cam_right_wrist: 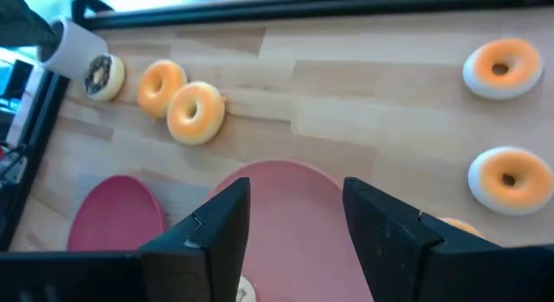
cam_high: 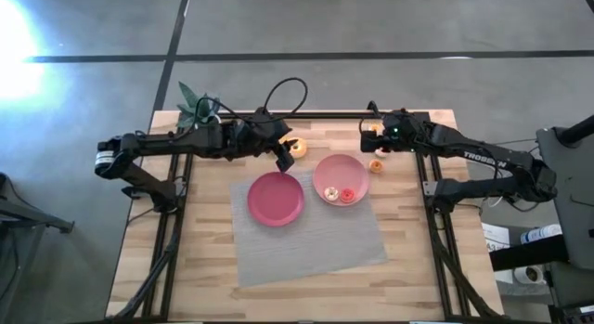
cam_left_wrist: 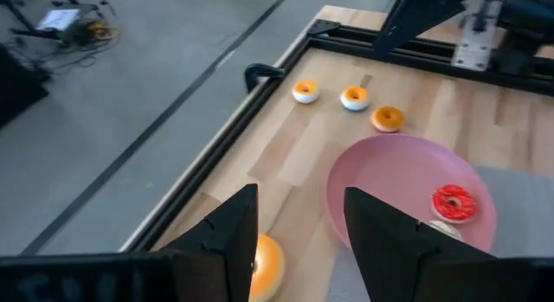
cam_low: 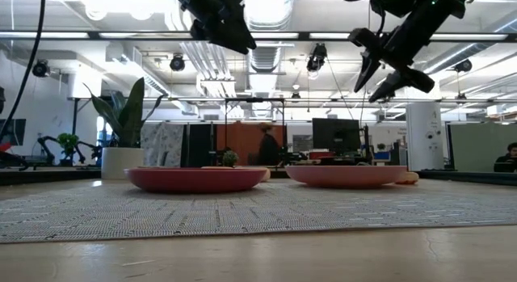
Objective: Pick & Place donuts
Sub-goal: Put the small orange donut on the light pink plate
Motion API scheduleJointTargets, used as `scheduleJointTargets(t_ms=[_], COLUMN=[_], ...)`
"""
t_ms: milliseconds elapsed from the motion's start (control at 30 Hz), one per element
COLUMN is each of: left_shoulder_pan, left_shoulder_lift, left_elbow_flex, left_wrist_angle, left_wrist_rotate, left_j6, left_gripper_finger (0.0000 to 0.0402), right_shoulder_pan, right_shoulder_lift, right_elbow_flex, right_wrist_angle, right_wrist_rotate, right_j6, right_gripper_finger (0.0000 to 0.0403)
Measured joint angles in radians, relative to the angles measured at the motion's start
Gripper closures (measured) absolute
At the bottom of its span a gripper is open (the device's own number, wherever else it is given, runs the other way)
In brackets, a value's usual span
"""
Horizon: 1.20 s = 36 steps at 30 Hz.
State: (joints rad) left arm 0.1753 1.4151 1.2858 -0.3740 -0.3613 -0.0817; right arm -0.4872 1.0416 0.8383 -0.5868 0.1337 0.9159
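High view: the left gripper (cam_high: 283,158) hangs at upper centre, jaws part open and empty, over the donuts (cam_high: 299,147) lying just above the red plate (cam_high: 276,199). The right gripper (cam_high: 374,136) hangs right of centre, jaws part open and empty, above the pink plate (cam_high: 327,168), which holds a red donut (cam_left_wrist: 454,202) and a white one. More donuts (cam_right_wrist: 500,67) lie on the wood beside that plate.

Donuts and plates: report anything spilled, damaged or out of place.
Nothing stands out. The light pink plate holds a red donut and a white one; the other donuts lie flat on the table, and the magenta plate sits level.
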Motion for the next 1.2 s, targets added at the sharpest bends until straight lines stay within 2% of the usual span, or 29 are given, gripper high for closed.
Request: scheduleJointTargets(t_ms=[367, 667, 1067, 1200], left_shoulder_pan=[0.000, 0.000, 0.000, -0.002], left_shoulder_lift=[0.000, 0.000, 0.000, 0.000], left_elbow_flex=[0.000, 0.000, 0.000, 0.000], left_wrist_angle=[0.000, 0.000, 0.016, 0.011], left_wrist_rotate=[-0.018, -0.040, -0.045, -0.045], left_j6=[0.000, 0.000, -0.002, -0.068], left_gripper_finger=[0.0255, 0.0255, 0.0255, 0.0255], right_shoulder_pan=[-0.033, -0.033, -0.037, -0.025], right_shoulder_lift=[0.000, 0.001, 0.086, 0.122], right_elbow_flex=[0.046, 0.020, 0.014, 0.014], right_wrist_angle=[-0.008, -0.035, -0.318, -0.350], right_wrist_rotate=[0.001, -0.007, -0.029, -0.030], right_j6=[-0.044, -0.017, 0.023, -0.036], right_gripper_finger=[0.0225, 0.0225, 0.0225, 0.0225])
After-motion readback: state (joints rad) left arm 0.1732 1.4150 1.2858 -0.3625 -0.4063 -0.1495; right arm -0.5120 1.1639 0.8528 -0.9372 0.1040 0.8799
